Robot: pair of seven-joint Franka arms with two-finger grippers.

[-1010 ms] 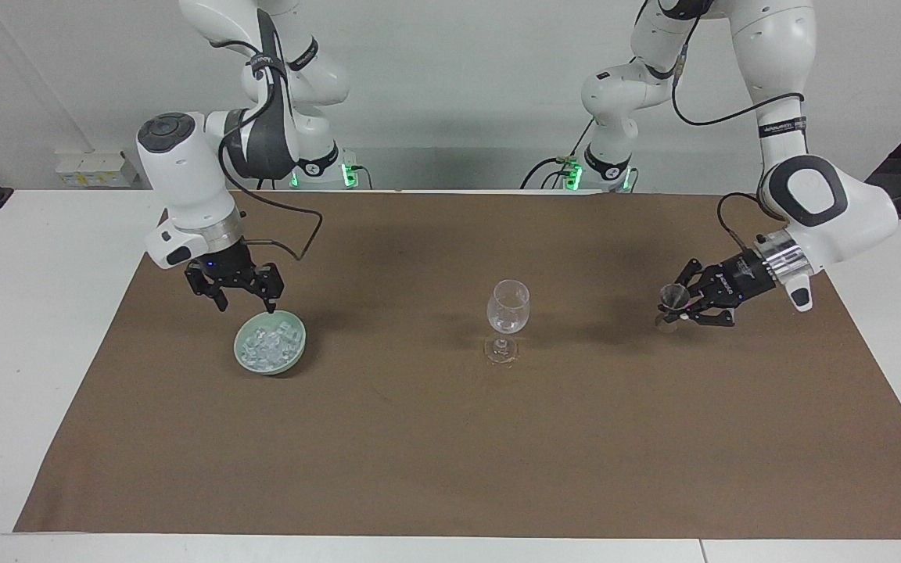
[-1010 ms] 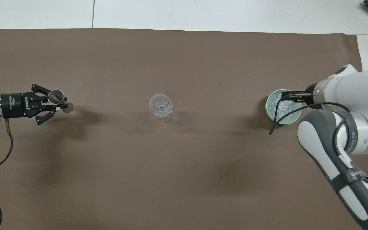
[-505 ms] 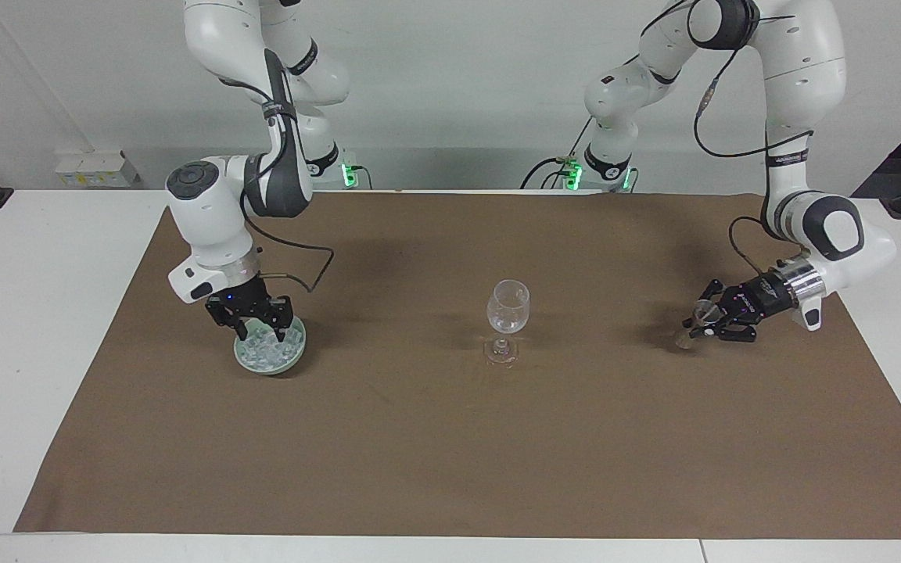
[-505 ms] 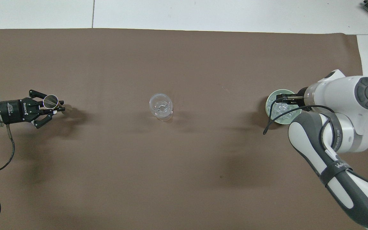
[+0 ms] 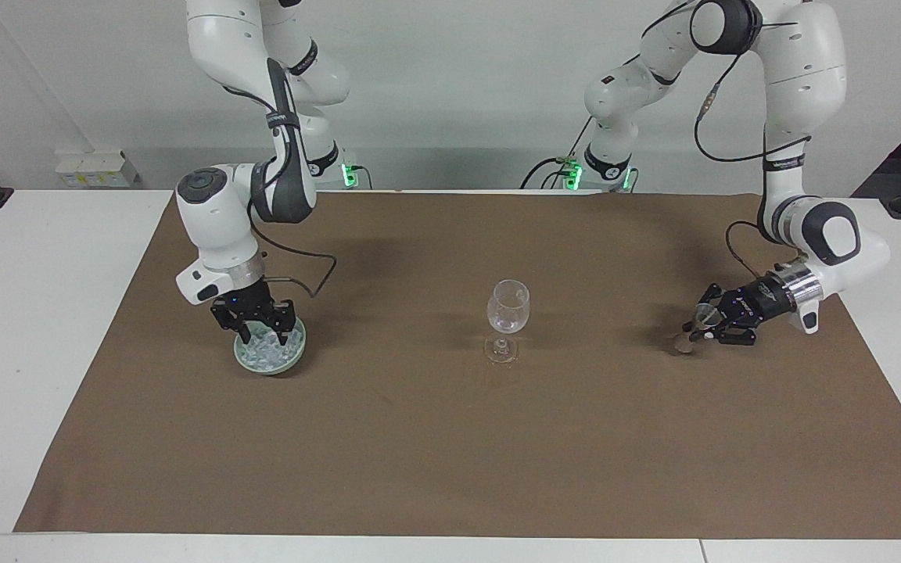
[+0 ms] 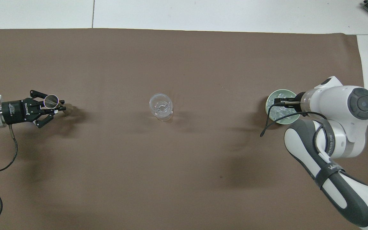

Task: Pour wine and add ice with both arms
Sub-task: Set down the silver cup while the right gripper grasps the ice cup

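Observation:
An empty clear wine glass (image 5: pixel 507 319) stands upright mid-table; it also shows in the overhead view (image 6: pixel 161 107). A pale green bowl (image 5: pixel 271 371) holds the ice (image 5: pixel 266 353), several small clear chunks, toward the right arm's end; bowl (image 6: pixel 279 91) and ice (image 6: pixel 277 110) show from above. My right gripper (image 5: pixel 261 335) is open, fingertips down in the bowl among the ice, and shows edge-on in the overhead view (image 6: pixel 281 103). My left gripper (image 5: pixel 702 322) is shut on a small metal measuring cup (image 5: pixel 704 314), tilted low over the mat at the left arm's end; overhead shows gripper (image 6: pixel 56 106) and cup (image 6: pixel 50 101).
A brown mat (image 5: pixel 450 453) covers most of the white table (image 5: pixel 44 328). A black cable (image 6: pixel 268 123) loops from the right wrist beside the bowl. No wine bottle is in view.
My right gripper has come down from just above the bowl's rim into the ice. My left gripper has sunk toward the mat with the metal cup and drawn back slightly toward its own end.

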